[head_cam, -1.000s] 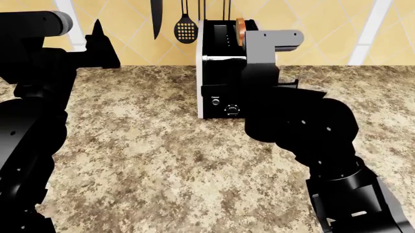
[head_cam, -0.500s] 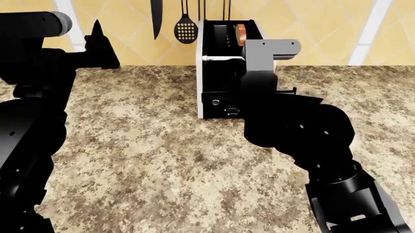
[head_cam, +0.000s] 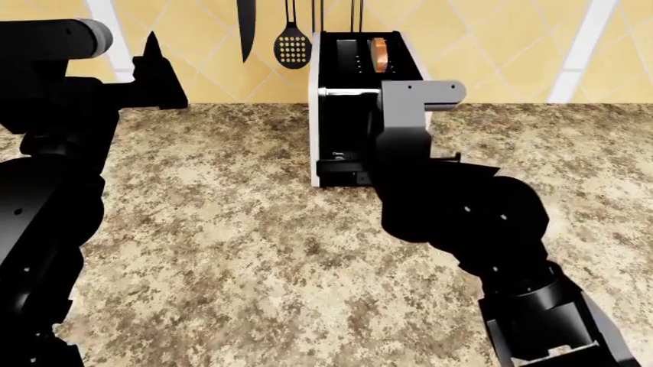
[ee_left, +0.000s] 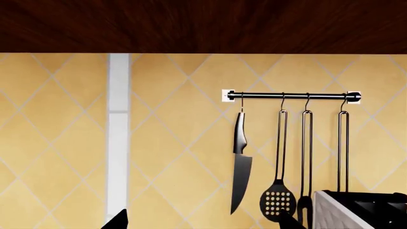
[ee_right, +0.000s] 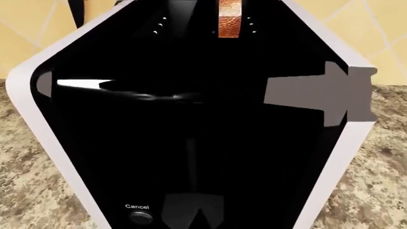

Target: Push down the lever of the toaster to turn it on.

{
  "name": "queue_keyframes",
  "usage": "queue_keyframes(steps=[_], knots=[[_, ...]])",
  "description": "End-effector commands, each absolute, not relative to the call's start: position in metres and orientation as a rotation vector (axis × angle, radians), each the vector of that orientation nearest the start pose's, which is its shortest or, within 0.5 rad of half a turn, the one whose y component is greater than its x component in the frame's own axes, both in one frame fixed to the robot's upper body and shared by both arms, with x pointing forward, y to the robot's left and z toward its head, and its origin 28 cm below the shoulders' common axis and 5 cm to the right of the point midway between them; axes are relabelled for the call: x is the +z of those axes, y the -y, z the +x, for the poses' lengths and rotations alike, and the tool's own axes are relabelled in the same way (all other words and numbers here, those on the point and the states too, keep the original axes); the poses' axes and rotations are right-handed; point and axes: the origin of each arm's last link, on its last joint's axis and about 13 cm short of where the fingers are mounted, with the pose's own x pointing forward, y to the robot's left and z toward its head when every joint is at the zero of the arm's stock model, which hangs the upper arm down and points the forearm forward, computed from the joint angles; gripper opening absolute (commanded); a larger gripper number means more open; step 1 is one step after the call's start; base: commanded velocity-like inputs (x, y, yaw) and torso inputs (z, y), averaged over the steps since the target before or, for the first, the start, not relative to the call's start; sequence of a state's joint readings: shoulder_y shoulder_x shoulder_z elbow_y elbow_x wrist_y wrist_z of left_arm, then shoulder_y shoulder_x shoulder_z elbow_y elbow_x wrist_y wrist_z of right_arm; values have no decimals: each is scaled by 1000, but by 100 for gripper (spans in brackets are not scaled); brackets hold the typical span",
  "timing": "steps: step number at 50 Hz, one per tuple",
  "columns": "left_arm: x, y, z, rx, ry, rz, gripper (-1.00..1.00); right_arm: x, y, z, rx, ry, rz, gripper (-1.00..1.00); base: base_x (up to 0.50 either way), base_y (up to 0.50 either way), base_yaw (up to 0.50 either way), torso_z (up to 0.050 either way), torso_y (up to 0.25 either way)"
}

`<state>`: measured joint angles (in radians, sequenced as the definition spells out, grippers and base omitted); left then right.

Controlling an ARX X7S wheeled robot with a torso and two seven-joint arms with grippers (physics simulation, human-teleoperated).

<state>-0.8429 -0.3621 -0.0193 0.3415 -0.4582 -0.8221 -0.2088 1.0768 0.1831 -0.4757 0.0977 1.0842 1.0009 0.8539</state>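
The toaster [head_cam: 342,84] stands at the back of the counter, white-sided, with a slice of toast [head_cam: 380,52] in one slot. My right arm's grey wrist [head_cam: 408,115] is pressed close to its black front panel [ee_right: 190,109] and hides my right gripper in the head view. In the right wrist view my right gripper [ee_right: 194,202] is shut, its tips together at the lower end of the vertical slot [ee_right: 190,164], beside the Cancel button [ee_right: 140,217]. The lever is the dark grey block under those tips. My left gripper [ee_left: 202,222] is open and empty, held high at the left [head_cam: 155,65].
A knife [head_cam: 245,27], a slotted spoon [head_cam: 292,46] and other utensils hang from a wall rail [ee_left: 292,96] behind the toaster. The speckled granite counter [head_cam: 255,252] spreads in front. Dark cabinet wood [ee_left: 203,24] runs above the tiled wall.
My right wrist has dropped steadily down the toaster's front panel and now covers the dial and most of the button. The toast sits lower in its slot. The left arm is unmoved.
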Motion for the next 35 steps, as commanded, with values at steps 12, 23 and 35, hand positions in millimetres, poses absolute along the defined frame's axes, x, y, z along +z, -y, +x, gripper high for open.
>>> queue_keyframes(steps=[12,23,35], knots=[[265,-267,299,59,340,-10,100,218,25,323,79,-386,27,-100,0,0,0,0,0],[265,-267,300,60,341,-9,100,216,25,324,85,-399,36,-100,0,0,0,0,0],[265,-267,299,61,342,-9,100,215,25,324,88,-400,36,-100,0,0,0,0,0]])
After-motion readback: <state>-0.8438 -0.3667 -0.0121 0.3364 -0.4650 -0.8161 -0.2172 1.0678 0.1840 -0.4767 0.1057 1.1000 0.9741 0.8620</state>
